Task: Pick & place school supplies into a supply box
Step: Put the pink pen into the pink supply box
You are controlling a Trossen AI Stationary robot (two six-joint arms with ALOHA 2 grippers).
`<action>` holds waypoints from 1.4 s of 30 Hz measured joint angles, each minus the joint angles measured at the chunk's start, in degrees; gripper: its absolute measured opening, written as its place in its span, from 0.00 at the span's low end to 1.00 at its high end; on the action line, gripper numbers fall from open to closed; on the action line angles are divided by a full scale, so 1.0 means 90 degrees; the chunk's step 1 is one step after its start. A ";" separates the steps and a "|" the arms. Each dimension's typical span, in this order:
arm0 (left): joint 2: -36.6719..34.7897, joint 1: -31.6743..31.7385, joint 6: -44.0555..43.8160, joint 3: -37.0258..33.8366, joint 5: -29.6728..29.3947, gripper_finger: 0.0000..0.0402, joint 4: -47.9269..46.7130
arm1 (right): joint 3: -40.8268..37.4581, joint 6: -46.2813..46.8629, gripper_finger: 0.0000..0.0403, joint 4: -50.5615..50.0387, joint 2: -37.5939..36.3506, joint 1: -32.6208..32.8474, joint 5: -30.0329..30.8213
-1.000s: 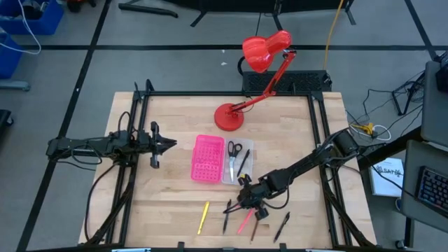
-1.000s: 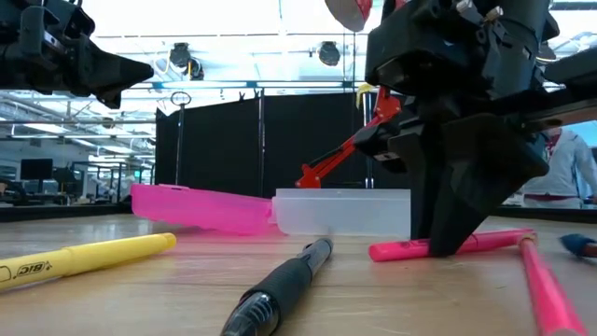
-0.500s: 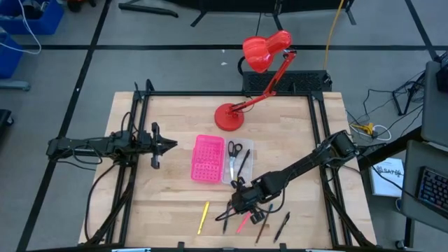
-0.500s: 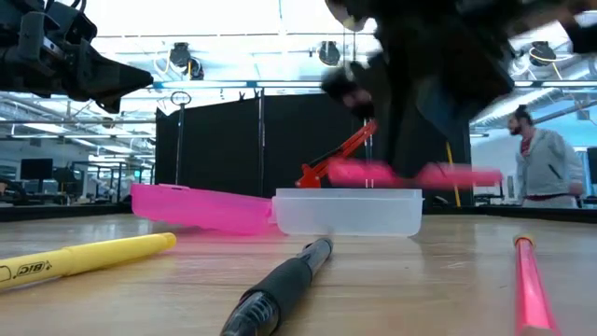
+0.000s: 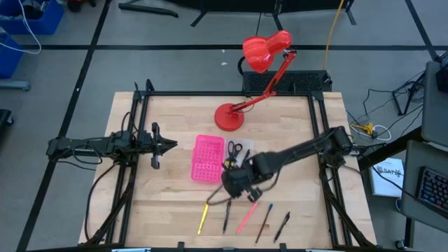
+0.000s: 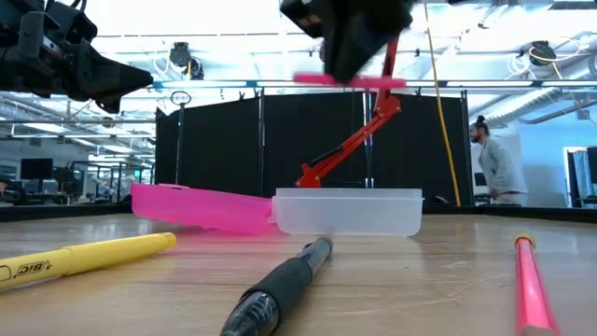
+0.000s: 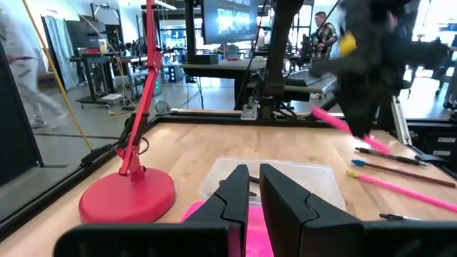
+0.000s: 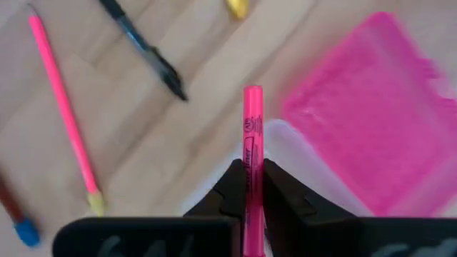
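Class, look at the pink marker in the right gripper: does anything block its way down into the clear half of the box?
Nothing visible does. The right gripper holds the pink marker above the box's clear half, which already holds scissors.

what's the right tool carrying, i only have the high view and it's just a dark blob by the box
Observer: A pink highlighter, pinched between the fingers of the right tool.
Operator: is it over the box yet
Observer: In the low view the highlighter hangs level in the air, well above the clear half of the supply box.
Operator: what's still on the table near the low camera
Observer: A yellow highlighter, a black pen and a pink pencil lie on the wood in front of the box.
Operator: left arm busy
Observer: No, the left tool is slightly open and empty, hanging above the table and facing the box and the red lamp.
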 joint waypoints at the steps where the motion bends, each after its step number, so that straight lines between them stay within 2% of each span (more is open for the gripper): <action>1: 0.0000 0.0000 0.0029 0.0000 0.0002 0.11 -0.0020 | 0.0155 -0.0146 0.05 -0.0152 -0.0007 -0.0147 0.0022; 3: 0.0000 0.0000 0.0071 0.0000 0.0001 0.11 -0.0051 | 0.0362 -0.0479 0.05 -0.0343 -0.0014 -0.0531 0.0033; 5: 0.0000 -0.0001 0.0086 0.0000 -0.0004 0.11 -0.0102 | 0.0399 -0.1110 0.05 -0.0492 -0.0014 -0.0930 -0.0242; 10: 0.0000 0.0000 0.0254 0.0002 -0.0011 0.11 -0.0205 | 0.0072 -0.2661 0.05 -0.0624 -0.0015 -0.1466 -0.0566; 16: 0.0000 -0.0001 0.0559 0.0002 -0.0015 0.11 -0.0325 | -0.0932 -0.4737 0.05 -0.0187 0.0182 -0.1513 0.0401; 19: 0.0000 -0.0002 0.0603 0.0002 -0.0058 0.11 -0.0426 | -0.1410 -0.5350 0.05 0.0640 0.0214 -0.1510 0.0534; 21: 0.0000 -0.0002 0.0603 0.0002 -0.0172 0.11 -0.0503 | -0.1633 -0.5746 0.05 0.1032 0.0217 -0.1510 0.0341; 25: 0.0000 0.0000 0.0602 0.0002 -0.0616 0.11 -0.0563 | -0.1709 -0.5735 0.05 0.1229 0.0217 -0.1510 -0.0663; 28: 0.0000 0.0000 0.0603 0.0002 -0.0859 0.11 -0.0647 | -0.1709 -0.5667 0.05 0.1213 0.0217 -0.1543 -0.1057; 33: 0.0000 -0.0001 0.0590 0.0002 -0.0894 0.11 -0.0710 | -0.1715 -0.5441 0.06 0.1244 0.0217 -0.1670 -0.1753; 42: 0.0000 -0.0002 0.0401 0.0002 -0.0843 0.11 -0.0705 | -0.2411 -0.5339 0.07 0.2017 0.0209 -0.1666 -0.1924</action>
